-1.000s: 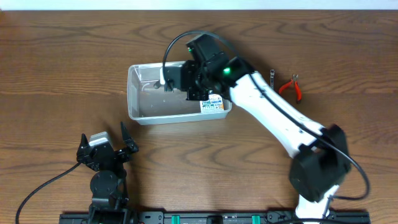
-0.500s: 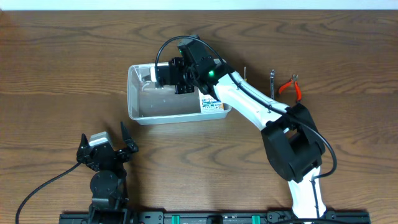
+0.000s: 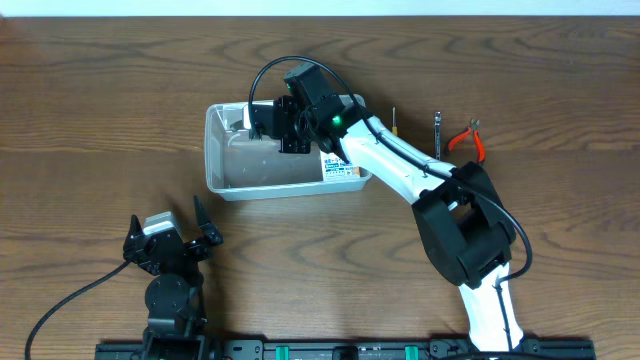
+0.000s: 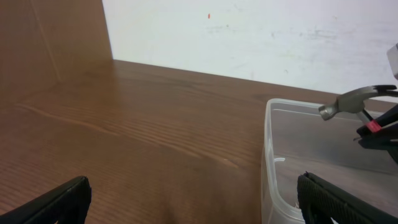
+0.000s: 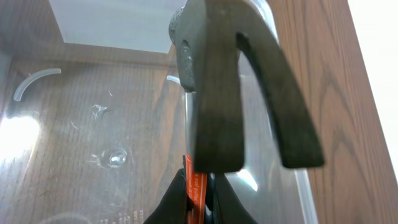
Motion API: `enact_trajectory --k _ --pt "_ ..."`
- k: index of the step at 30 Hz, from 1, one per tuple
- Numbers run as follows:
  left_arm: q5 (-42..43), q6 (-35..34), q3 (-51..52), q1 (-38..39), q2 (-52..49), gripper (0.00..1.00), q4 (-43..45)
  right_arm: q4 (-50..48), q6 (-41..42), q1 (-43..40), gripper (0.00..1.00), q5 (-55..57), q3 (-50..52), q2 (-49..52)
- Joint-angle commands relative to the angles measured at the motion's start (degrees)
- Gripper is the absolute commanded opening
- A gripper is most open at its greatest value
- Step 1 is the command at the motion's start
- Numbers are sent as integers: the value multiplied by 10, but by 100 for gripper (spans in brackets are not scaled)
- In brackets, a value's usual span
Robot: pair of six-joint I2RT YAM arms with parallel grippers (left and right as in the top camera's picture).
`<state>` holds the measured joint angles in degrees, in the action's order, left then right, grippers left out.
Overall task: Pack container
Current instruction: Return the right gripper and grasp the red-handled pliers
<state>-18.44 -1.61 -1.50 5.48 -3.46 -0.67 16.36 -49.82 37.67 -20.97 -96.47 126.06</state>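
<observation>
The container [image 3: 218, 170] is a clear plastic bin on the wooden table, left of centre. It also shows in the left wrist view [image 4: 271, 155] and the right wrist view [image 5: 74, 124]. My right gripper [image 3: 282, 126] is over the bin's far side, shut on the orange handle of a claw hammer [image 5: 230, 81]. The steel hammer head hangs at about the height of the bin's rim near the far left corner [image 4: 351, 99]. The fingers [image 5: 199, 186] pinch the handle below the head. My left gripper [image 3: 168, 226] is open and empty above the table just off the bin's near left corner.
A small blue-and-white box [image 3: 340, 166] sits at the bin's right end. A screwdriver [image 3: 393, 119], a thin metal tool [image 3: 437, 130] and red-handled pliers [image 3: 468, 140] lie on the table right of the bin.
My right gripper has carried the hammer leftward from the bin's middle toward its far left part, and the arm has folded closer. The left arm has not moved.
</observation>
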Motion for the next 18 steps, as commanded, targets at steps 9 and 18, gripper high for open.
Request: enact_trajectory --k 9,18 --pt "-11 1 13 2 2 98 -17 -4 108 1 45 -2 -4 -14" --pt "-11 1 13 2 2 98 -17 104 245 -67 42 -2 -4 -164"
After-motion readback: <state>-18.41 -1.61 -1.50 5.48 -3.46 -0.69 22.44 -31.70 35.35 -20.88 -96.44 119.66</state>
